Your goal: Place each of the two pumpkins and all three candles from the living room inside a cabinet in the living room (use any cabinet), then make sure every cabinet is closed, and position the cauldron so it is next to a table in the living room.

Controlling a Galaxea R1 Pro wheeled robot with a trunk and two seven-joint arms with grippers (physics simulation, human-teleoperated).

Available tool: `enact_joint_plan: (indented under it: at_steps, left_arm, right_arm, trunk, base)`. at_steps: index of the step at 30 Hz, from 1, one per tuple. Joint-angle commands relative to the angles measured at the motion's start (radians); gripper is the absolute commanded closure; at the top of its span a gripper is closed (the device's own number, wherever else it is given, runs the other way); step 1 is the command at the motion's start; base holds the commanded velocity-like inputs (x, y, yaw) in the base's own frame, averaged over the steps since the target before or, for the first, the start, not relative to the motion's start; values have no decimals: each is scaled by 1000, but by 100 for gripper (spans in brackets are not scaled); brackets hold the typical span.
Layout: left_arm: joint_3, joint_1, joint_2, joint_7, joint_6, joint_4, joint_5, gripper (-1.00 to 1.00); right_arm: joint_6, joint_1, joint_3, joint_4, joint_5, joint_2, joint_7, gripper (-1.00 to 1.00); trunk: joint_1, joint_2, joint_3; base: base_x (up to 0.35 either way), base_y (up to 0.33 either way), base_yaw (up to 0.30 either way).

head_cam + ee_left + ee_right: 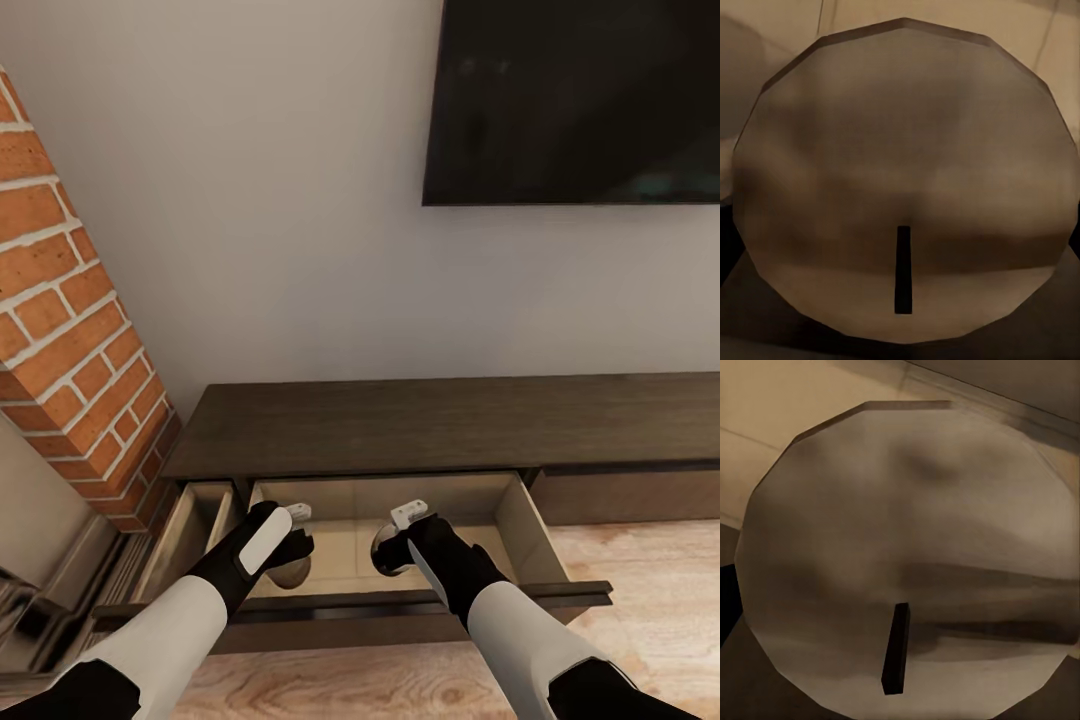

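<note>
While both my arms reach down into the open drawer [390, 545] of the cabinet [450, 425], each wrist camera looks straight onto the flat round top of a pale candle with a short dark wick: one under my left gripper [292, 545], the left candle [904, 187], and one under my right gripper [392, 548], the right candle [907, 562]. Each candle sits right at its own fingertips, upright, long axis along the fingers, already inside the pale drawer. I judge both are gripped, but I cannot tell how wide either pair of fingers stands. Next comes letting go and lifting clear. Beyond, the cabinet top runs along the wall under the TV [575, 100]; brick fireplace [70, 330] to my left.
</note>
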Motion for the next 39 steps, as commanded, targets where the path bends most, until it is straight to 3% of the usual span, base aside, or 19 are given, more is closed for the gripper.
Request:
enact_joint_plan:
  at_steps: [1, 5, 21, 26, 29, 35, 39]
  left_arm:
    - [0, 0, 0, 0, 0, 0, -1, 100]
    - [1, 0, 0, 0, 0, 0, -1, 100]
    - [4, 0, 3, 0, 1, -29, 0, 100]
    - [0, 0, 1, 0, 0, 0, 0, 100]
    - [0, 0, -5, 0, -12, 83, -1, 100]
    - [0, 0, -8, 0, -70, 147, -3, 100]
    - [0, 0, -6, 0, -73, 140, -2, 100]
  right_arm:
    - [0, 0, 0, -1, -3, 0, -1, 100]
    - [0, -1, 0, -3, -3, 0, 0, 100]
    - [-1, 0, 0, -24, -32, 0, 6, 100]
    - [-2, 2, 0, 10, -32, 0, 2, 100]
    - [-7, 2, 1, 69, -32, 0, -4, 100]
    - [-14, 1, 2, 106, -34, 0, -126, 100]
    - [-57, 0, 2, 111, -34, 0, -135, 100]
  trunk:
    - [4, -7, -3]
    - [19, -35, -16]
    - [19, -35, -16]
    - [19, -35, -16]
    - [19, -35, -16]
    - [19, -35, -16]
    - [19, -35, -16]
  base:
    - [0, 0, 0]
    - [0, 0, 0]
    - [99, 0, 0]
    - [10, 0, 0]
    - [0, 0, 0]
    - [0, 0, 0]
    - [0, 0, 0]
